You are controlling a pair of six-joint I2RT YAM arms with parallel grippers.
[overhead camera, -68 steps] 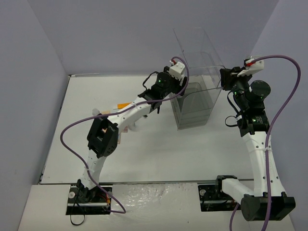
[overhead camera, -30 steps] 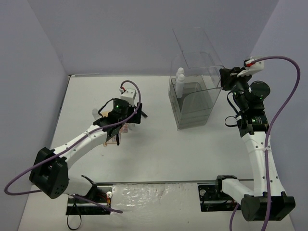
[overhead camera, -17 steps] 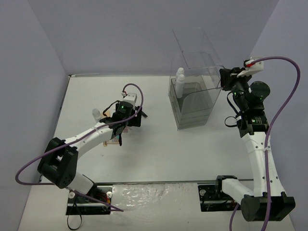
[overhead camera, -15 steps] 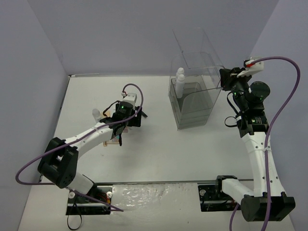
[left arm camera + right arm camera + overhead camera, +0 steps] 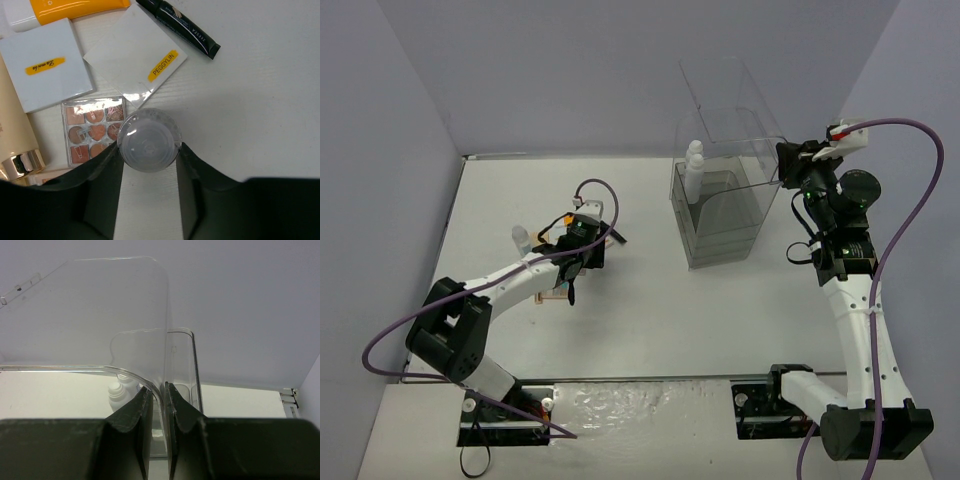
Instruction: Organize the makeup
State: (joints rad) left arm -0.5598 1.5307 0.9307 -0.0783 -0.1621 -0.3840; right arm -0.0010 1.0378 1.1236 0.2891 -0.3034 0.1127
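**Left claw grips a clear-capped bottle; right claw pinches the case wall**

The left gripper (image 5: 148, 154) slants down, its jaws against both sides of the clear-capped bottle (image 5: 148, 140). The bottle stands upright on the left half of the table (image 5: 650, 310), at a corner of the eyeshadow palette (image 5: 90, 132). Near it lie two white square compacts (image 5: 45, 70), a black tube (image 5: 180, 27), an orange tube (image 5: 75, 7) and a beige tube (image 5: 15, 130). The right gripper (image 5: 158, 395) is narrow, clamped on a wall of the clear case (image 5: 725, 215) near the far right corner. Two white bottles (image 5: 694, 165) stand inside.
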